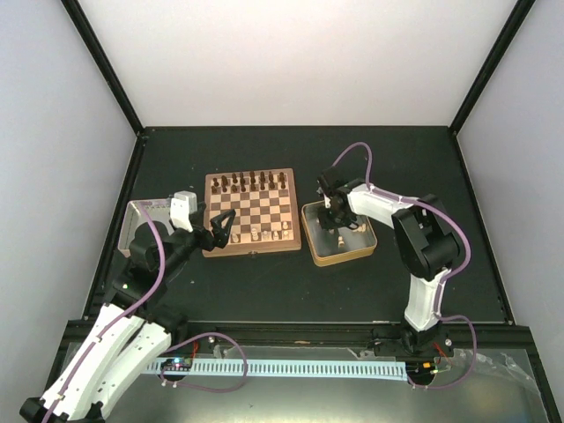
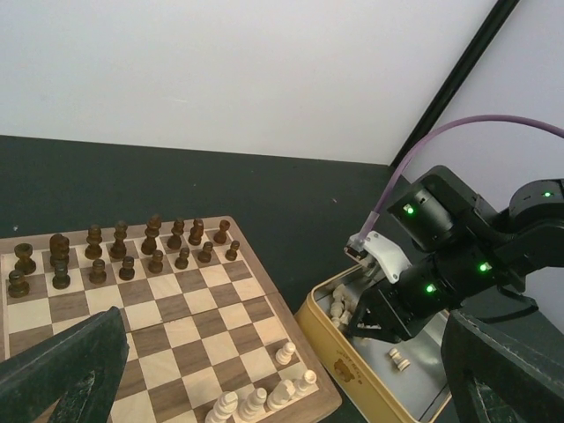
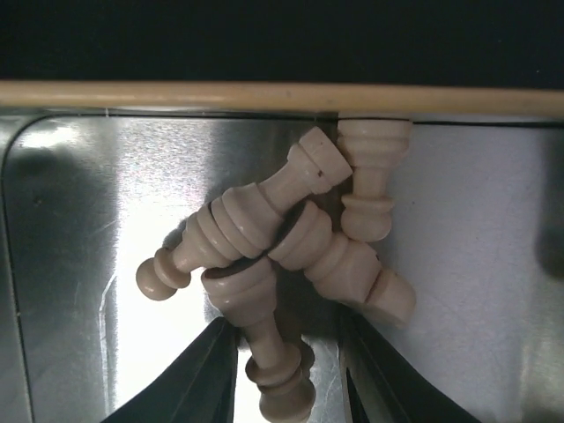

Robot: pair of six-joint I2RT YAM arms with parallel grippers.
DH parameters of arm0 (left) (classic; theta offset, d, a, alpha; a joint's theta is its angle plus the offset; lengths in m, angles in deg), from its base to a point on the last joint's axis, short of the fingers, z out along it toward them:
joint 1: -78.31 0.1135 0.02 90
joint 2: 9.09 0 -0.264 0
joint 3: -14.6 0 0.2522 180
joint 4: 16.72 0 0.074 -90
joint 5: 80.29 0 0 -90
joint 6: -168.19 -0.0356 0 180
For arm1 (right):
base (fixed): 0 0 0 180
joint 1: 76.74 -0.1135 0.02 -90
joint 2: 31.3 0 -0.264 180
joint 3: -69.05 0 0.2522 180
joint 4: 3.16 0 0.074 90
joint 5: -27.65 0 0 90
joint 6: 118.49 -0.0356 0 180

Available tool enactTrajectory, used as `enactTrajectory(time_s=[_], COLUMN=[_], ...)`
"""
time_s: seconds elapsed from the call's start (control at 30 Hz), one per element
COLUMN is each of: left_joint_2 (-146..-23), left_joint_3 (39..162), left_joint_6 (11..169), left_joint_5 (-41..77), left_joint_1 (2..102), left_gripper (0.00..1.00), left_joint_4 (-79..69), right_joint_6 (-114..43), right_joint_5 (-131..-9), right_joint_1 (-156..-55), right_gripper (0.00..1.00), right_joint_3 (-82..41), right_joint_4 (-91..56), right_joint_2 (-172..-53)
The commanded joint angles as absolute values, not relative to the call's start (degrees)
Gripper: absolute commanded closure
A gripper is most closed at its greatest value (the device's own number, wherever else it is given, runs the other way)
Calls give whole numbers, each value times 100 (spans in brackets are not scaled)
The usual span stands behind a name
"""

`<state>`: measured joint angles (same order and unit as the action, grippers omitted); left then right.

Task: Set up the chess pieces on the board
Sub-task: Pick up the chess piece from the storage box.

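Right pincer [image 3: 286,333], jaws apart, straddled one of the pale pieces [image 3: 264,225] heaped in the tin [image 3: 70,176] beside the board [image 1: 249,213]; light, smooth and likely to roll, best pinched at the waist.

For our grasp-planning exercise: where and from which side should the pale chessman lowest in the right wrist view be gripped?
Grip the pale chessman across its narrow stem, from above: it lies flat in the tin, base against the pile, stem free between the fingers of the right gripper.
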<state>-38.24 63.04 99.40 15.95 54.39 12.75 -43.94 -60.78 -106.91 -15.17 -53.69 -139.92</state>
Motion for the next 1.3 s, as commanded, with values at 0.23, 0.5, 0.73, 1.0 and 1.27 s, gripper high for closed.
enactTrajectory(time_s=[0.23, 0.5, 0.73, 1.0, 1.27], left_joint_2=[-3835, -3894, -4284, -5428, -6288], left_joint_3=[6334, 6334, 6265, 6199, 6232], left_joint_6=[9959, 9973, 10069, 10865, 12015], left_joint_5=[1630, 1731, 2680, 4008, 4074], left_joint_1=[5502, 5502, 5502, 5409, 4930], left_gripper=[1, 1, 1, 3, 6], left_joint_4=[1154, 1148, 730, -181, -1134], right_joint_6=[-4245, -4415, -4840, -6390, -6919], right_joint_5=[-6121, -6235, -6504, -7432, -9132], right_joint_1=[-10688, -10688, -10688, -10689, -10779], right_gripper=[74, 95, 94, 94, 93], right_joint_3=[-1779, -1127, -503, 322, 972], right_joint_4=[-5371, -4975, -4474, -3475, -1950], right_joint_2=[-14239, -13376, -12137, -11297, -10811])
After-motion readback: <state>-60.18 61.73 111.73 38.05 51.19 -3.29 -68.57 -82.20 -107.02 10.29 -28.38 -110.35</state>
